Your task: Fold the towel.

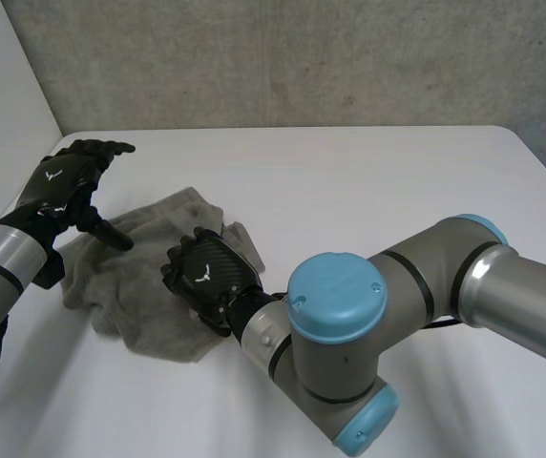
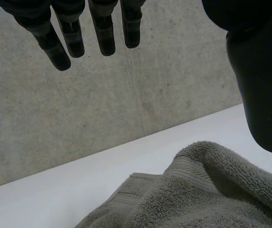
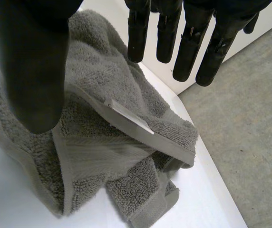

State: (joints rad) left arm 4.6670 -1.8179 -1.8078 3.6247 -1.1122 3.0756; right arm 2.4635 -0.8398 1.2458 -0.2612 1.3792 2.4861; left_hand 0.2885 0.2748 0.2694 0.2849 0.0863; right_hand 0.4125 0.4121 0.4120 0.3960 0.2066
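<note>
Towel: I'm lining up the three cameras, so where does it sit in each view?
Head view: the towel lies crumpled between the left hand and the right hand, which is over it.
Left wrist view: the towel bunches up beneath the left hand's thumb.
Right wrist view: the towel spreads under the right hand's palm, white label showing.
Shared landmark: the white table.

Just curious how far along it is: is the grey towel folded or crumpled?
Crumpled: the towel lies in a rumpled heap on the table, layers overlapping unevenly, no straight fold.
</note>
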